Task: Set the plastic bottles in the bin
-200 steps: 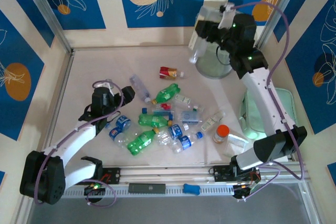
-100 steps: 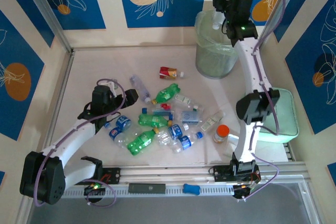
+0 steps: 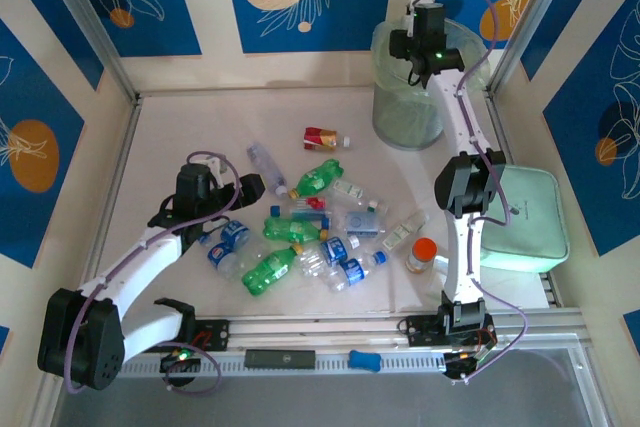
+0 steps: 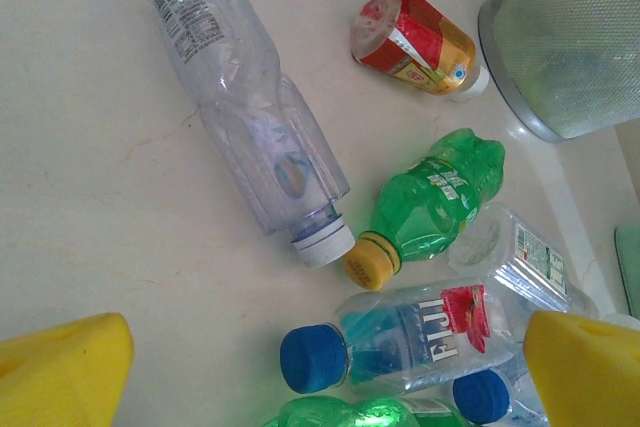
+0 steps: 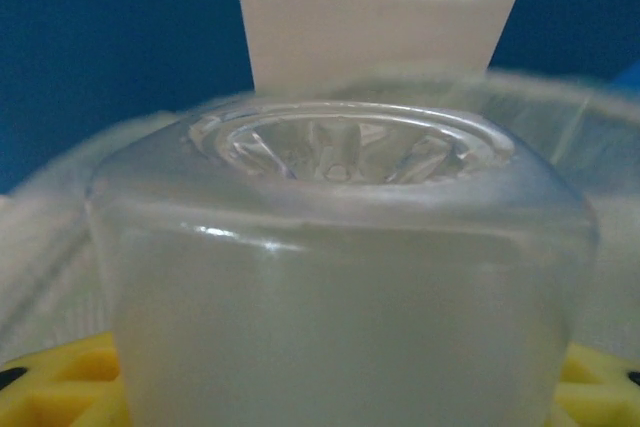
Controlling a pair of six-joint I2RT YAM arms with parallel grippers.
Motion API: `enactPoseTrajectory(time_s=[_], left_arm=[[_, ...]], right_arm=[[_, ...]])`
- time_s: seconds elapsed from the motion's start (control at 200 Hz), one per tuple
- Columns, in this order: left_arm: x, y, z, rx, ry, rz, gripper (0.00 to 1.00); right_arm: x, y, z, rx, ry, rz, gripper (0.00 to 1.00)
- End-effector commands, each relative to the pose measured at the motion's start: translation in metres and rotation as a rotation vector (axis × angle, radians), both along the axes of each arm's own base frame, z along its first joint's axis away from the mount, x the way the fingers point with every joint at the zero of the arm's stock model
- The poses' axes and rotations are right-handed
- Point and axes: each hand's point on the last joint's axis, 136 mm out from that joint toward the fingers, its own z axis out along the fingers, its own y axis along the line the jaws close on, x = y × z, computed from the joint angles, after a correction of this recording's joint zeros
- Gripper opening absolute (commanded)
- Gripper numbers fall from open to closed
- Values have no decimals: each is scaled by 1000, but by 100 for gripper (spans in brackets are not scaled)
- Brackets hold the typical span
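The right pincer [image 3: 414, 45], pinching a clear bottle [image 5: 340, 277], hangs above the mouth of the bin [image 3: 402, 117] at the far right corner of the table [image 3: 180, 147]; a release made off-centre risks the bottle clipping the rim and bouncing out.

Your left arm [image 3: 135, 262] and right arm [image 3: 462, 112] wear white link shells between black joint housings. Purple cables [image 3: 207, 157] loop along each. A green light [image 3: 437, 50] glows on the right arm's wrist. Yellow pads [image 4: 60, 372] tip the fingers of your left tool [image 4: 320, 377].
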Motion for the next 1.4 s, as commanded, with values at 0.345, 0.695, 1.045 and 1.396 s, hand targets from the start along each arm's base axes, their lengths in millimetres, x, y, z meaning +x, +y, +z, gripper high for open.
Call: enactPoseTrajectory(time_s=[0.345, 0.695, 1.045, 1.396], left_arm=[[-3, 4, 15, 16, -29, 5, 100], [-20, 15, 10, 107, 89, -1, 100], [-91, 38, -4, 143, 322, 38, 100], [-144, 49, -34, 134, 531, 117, 94]], right_arm=[[-42, 9, 111, 96, -155, 36, 91], [-137, 81, 128, 219, -147, 288, 99], [-219, 153, 35, 413, 2, 463, 99], [-263, 181, -32, 423, 159, 471, 99]])
